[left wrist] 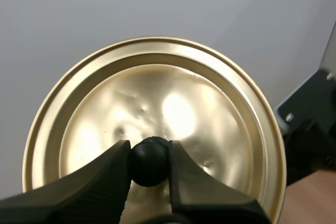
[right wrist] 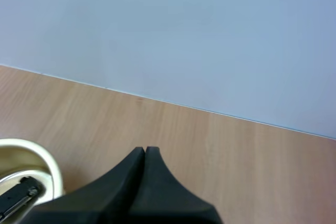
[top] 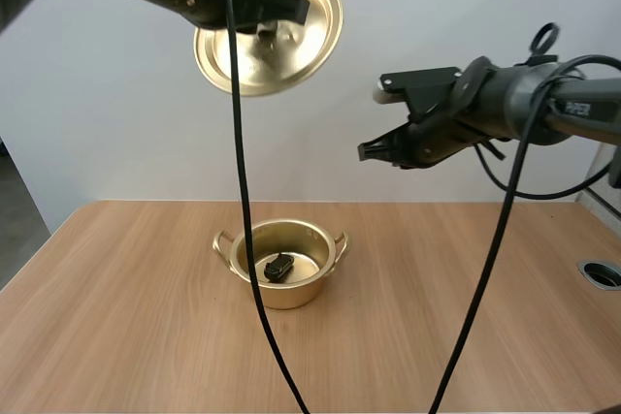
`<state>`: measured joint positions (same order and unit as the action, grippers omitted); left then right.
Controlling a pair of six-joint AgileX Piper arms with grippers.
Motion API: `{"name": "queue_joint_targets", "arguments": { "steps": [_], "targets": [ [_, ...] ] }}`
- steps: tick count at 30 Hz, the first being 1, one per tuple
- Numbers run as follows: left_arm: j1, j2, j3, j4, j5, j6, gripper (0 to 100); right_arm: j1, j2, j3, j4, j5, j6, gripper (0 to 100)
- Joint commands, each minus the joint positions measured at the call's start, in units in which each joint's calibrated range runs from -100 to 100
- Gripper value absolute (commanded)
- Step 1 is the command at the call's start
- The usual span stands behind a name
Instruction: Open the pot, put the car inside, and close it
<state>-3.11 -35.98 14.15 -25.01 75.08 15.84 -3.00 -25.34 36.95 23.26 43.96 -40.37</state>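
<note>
The pot (top: 287,296) is seen standing open near the middle of the table (top: 466,278). The car (top: 278,266) — a small dark toy — is seen lying on its bottom, well inside the rim. The lid (top: 315,2) is held high in the air, well above the pot and somewhat to its left, and is tilted steeply rather than level. It is gripped by the left gripper (left wrist: 149,153), whose two fingers are pinched on the black knob (left wrist: 149,165) at the lid's centre, one on either side. The right gripper (top: 367,151) is held up over the table to the right of the pot, apart from everything. Its fingers are pressed together into one dark wedge, with nothing between them.

From this, two of the three parts of the task can be judged done: the pot is opened and the car is put inside. What is left is the closing — the lid has to be brought down, levelled, set on the rim and then let go. Care may be needed that the lid is centred, since the pot looks light and could be nudged by an off-centre landing.
</note>
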Motion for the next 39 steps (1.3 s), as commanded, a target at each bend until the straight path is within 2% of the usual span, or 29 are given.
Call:
{"name": "queue_joint_targets", "arguments": {
  "steps": [1, 8, 15, 18, 24, 30, 39],
  "targets": [
    [0.02, 1.74, 3.62, 0.09, 0.39, 0.51, 0, -1.30, -2.52, 0.04, -0.06, 0.19, -0.04, 0],
    [0.02, 4.98, 15.34, -0.15, -6.27, 3.68, 0, -1.30, -5.96, 0.04, 0.50, -0.27, -0.04, 0],
    [-0.05, 10.92, 23.19, -2.01, -7.48, 7.99, 0, -1.30, -6.20, 0.04, 0.72, 0.47, -0.04, 0],
    [-0.57, 13.89, 23.70, -1.95, -7.66, 8.46, 0, -1.30, -6.20, 0.04, 1.10, 0.47, -0.04, 0],
    [-3.51, 20.28, 23.70, -1.24, -8.16, 7.90, 0, -1.30, -6.20, 0.04, 1.22, 1.01, -0.18, 0],
    [-3.69, 23.25, 23.82, 6.05, -12.43, 3.47, 0, -1.30, -6.20, 0.04, 0.82, 1.18, -0.54, 0],
    [-3.91, 25.85, 23.82, 6.19, -15.56, 3.60, 0, -1.30, -6.20, 0.04, 0.95, 1.18, -1.36, 0]
  ]
}}
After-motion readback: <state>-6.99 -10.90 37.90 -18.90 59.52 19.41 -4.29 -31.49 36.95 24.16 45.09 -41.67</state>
